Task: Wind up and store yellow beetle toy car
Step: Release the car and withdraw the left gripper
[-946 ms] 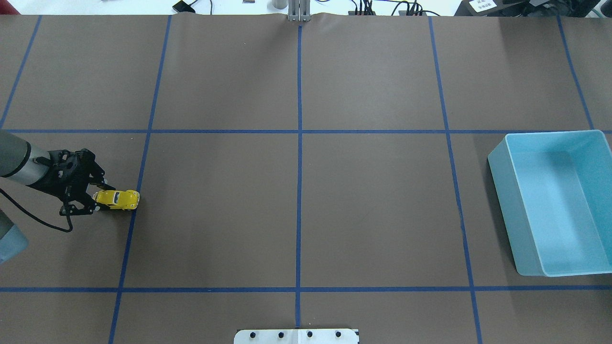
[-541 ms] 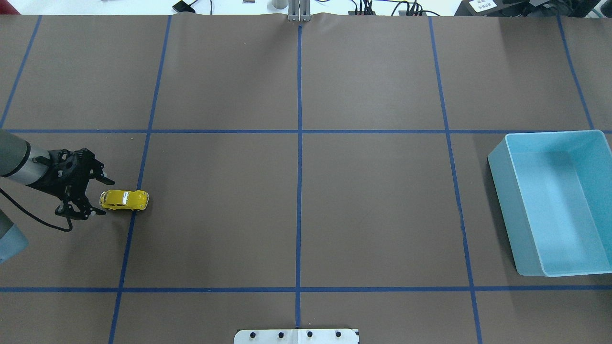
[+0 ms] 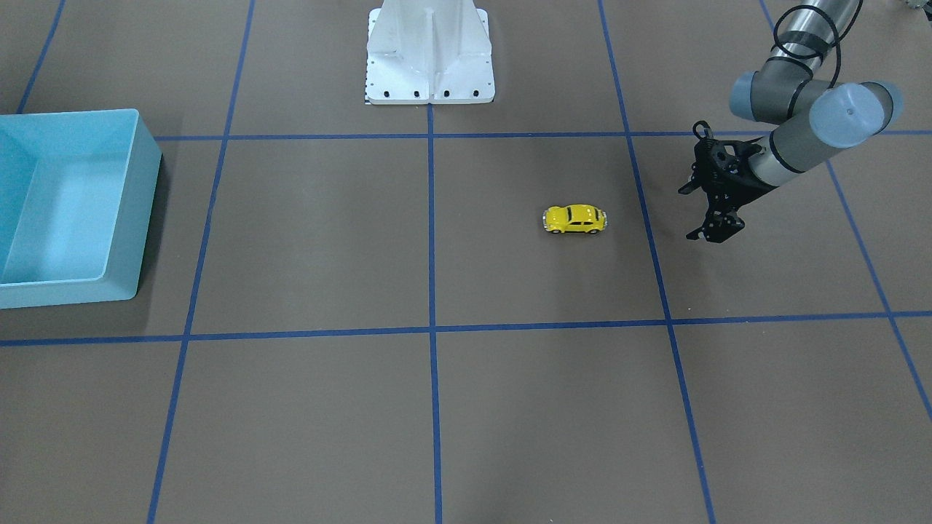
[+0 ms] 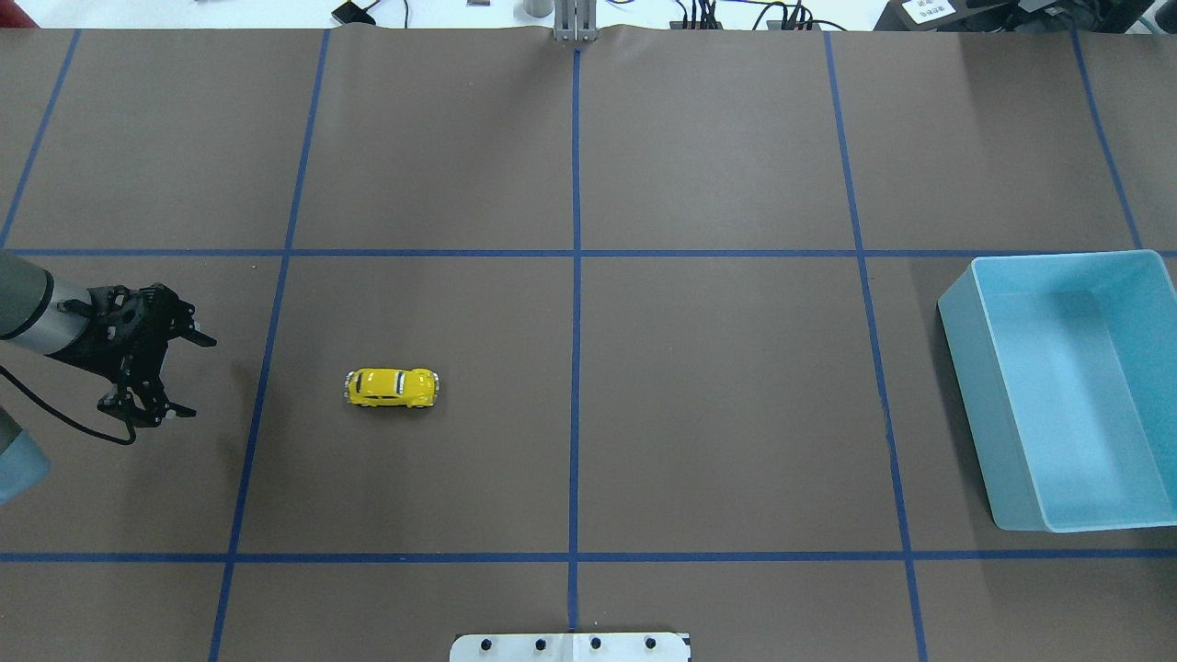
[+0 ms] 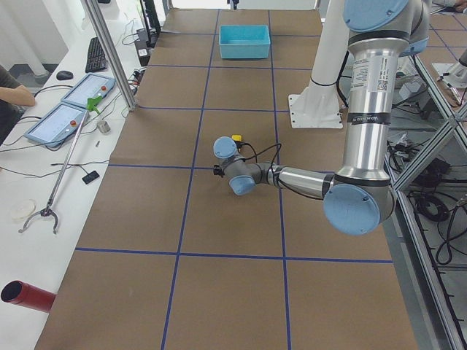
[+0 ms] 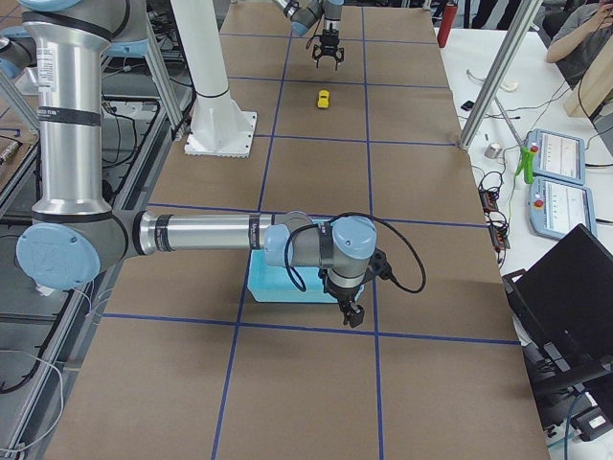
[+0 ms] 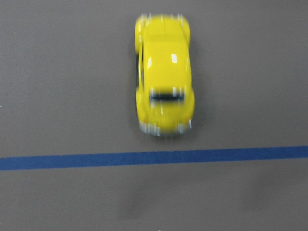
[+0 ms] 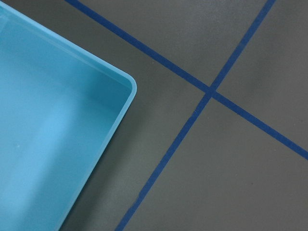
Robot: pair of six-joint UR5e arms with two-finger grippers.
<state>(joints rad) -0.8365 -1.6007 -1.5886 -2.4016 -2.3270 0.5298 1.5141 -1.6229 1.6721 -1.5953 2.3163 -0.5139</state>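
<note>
1. Car: the yellow beetle toy car (image 4: 393, 387) stands on the tabletop (image 4: 717, 414) well ahead of my left gripper (image 4: 198, 377). It is across a blue tape line (image 4: 267, 349) from the gripper, roughly in line with the gap between the jaws.
2. My left jaws are spread wide, holding nothing. The right gripper (image 6: 352, 311) hangs beside the light blue bin (image 4: 965, 395); I cannot tell how its jaws stand.
3. My read on handling: light, hard and glossy, on free wheels, so a nudge sends it off.
4. I'd pinch across the doors, low on both flanks, not bumper to bumper.
</note>
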